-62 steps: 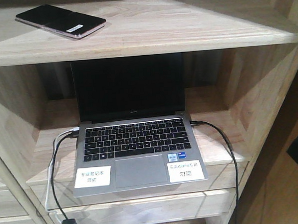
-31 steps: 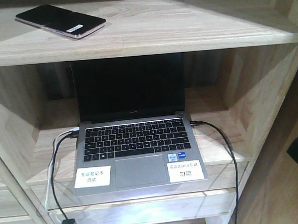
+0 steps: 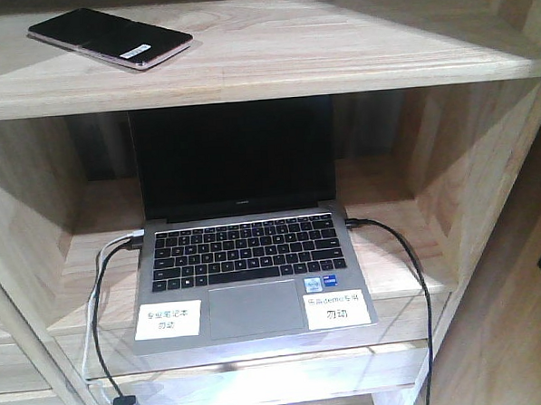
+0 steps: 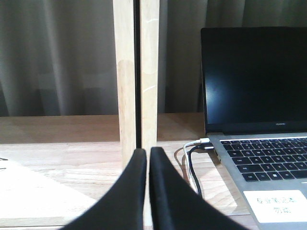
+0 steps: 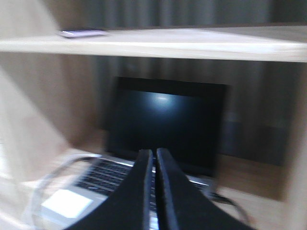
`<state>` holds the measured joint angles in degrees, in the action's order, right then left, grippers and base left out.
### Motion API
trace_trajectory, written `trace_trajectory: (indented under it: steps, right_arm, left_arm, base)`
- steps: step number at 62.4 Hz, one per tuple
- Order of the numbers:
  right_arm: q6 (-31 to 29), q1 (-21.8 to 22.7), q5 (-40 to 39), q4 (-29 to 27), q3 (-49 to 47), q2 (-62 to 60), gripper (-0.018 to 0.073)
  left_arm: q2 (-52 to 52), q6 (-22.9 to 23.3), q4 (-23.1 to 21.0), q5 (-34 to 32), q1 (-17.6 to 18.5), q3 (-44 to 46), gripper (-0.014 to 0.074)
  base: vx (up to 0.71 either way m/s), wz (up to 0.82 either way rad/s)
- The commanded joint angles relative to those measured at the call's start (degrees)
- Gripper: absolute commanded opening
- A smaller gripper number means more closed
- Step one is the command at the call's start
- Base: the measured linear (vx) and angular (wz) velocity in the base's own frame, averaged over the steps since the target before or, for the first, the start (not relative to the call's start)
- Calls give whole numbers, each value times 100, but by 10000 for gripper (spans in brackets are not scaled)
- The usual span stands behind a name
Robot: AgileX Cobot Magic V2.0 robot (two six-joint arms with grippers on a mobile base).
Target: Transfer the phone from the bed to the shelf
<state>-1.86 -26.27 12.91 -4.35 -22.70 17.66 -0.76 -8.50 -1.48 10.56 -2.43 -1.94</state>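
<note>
One flat glossy black phone (image 3: 109, 38) with a pinkish rim is seen lying on the upper board of the pale wooden shelf (image 3: 335, 54), above an open grey laptop (image 3: 246, 258). The left gripper (image 4: 147, 163) and right gripper (image 5: 154, 165) are both closed, nothing held.

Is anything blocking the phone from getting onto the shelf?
No. The phone already lies flat on the shelf's upper board, above the open laptop. Both grippers are shut and empty, away from it.
</note>
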Motion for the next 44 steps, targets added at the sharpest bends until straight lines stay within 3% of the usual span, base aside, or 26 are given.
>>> trace_trajectory:
  steps: [1,31,44]
  right_arm:
    - [156,119,-434,319,-142,53,-5]
    - [186,2084,-577,257,1228,-1023,-5]
    - [156,2466,-743,262,1919,-1743,-5]
  left_arm:
    - [-77,33,-52,-415,20,122,1]
    - [-77,33,-52,-415,20,122,1]
    - [-77,33,-52,-415,20,122,1]
  base:
    - [0,0]
    - [0,0]
    - [0,0]
